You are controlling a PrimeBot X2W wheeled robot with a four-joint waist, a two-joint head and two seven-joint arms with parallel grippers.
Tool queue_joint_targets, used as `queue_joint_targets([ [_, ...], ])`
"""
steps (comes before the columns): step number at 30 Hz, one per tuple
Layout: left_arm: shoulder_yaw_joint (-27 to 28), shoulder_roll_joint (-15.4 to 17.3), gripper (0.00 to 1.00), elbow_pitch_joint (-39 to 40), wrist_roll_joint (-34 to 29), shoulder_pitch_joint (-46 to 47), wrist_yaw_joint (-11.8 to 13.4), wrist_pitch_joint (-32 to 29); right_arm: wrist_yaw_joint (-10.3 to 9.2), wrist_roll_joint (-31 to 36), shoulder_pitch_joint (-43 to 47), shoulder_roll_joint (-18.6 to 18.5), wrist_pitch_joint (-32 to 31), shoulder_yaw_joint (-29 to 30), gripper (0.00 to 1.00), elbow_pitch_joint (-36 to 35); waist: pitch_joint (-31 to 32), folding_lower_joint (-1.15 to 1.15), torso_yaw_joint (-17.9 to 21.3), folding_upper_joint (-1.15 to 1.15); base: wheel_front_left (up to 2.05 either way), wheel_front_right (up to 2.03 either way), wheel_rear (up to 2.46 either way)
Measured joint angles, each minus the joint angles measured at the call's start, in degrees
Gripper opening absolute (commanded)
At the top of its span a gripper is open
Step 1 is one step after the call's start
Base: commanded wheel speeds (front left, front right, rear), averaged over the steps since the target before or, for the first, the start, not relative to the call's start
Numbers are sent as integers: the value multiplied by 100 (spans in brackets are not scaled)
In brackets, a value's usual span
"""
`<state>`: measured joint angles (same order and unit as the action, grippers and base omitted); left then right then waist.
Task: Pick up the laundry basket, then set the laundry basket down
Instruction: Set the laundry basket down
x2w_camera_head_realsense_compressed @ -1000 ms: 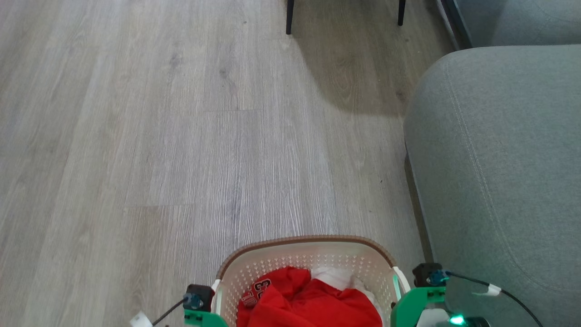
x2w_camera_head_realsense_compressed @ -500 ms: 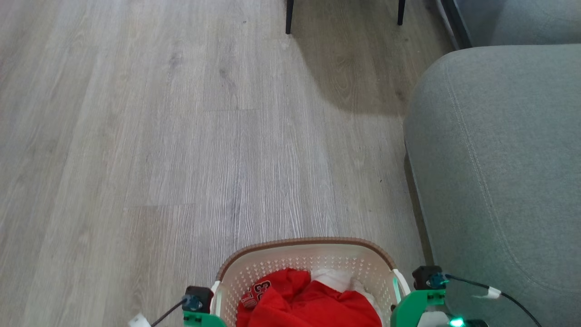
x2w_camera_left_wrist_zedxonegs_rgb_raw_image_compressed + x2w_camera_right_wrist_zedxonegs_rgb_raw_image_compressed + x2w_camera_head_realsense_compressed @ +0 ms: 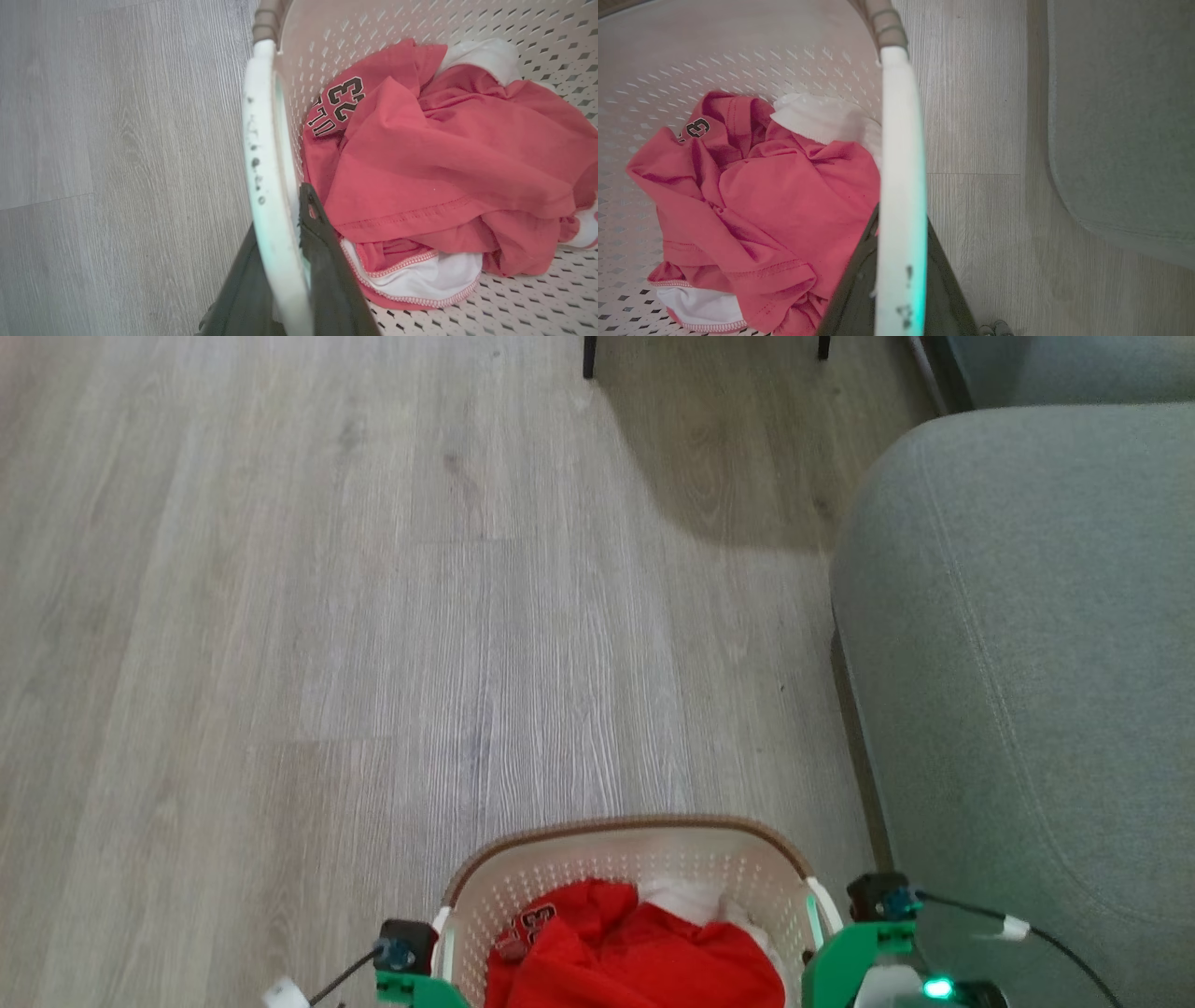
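The laundry basket (image 3: 635,828), cream perforated plastic with a brown rim, lies at the bottom middle of the head view between my two arms. A red shirt (image 3: 644,957) and some white cloth lie inside it. My left gripper (image 3: 280,219) is shut on the basket's white left handle (image 3: 264,140), one dark finger on each side of it. My right gripper (image 3: 901,233) is shut the same way on the white right handle (image 3: 901,140). Both green wrists flank the basket, left gripper (image 3: 415,975) and right gripper (image 3: 840,961). I cannot tell whether the basket's bottom touches the floor.
A grey sofa (image 3: 1027,663) fills the right side, close to the basket's right handle. Two dark chair legs (image 3: 588,359) stand at the far top. Bare wood floor (image 3: 327,663) stretches ahead and to the left.
The whole head view has shifted a little, so the floor seams and sofa sit slightly higher in it. Both grippers keep their hold on the handles.
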<state>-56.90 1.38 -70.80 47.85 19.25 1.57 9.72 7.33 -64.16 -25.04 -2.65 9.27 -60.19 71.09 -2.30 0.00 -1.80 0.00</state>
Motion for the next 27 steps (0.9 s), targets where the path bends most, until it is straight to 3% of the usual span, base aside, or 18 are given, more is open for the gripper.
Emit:
queue_joint_targets([
  [10,-46,5,0,-13,67,495,56,113,0,-55,-572,-3,98,-121,0,37,-445,0,22,0,0,0,0],
  [27,-51,8,0,-46,64,2274,169,356,0,-21,-2419,-18,390,-68,0,300,-2172,2,11,0,0,0,0],
])
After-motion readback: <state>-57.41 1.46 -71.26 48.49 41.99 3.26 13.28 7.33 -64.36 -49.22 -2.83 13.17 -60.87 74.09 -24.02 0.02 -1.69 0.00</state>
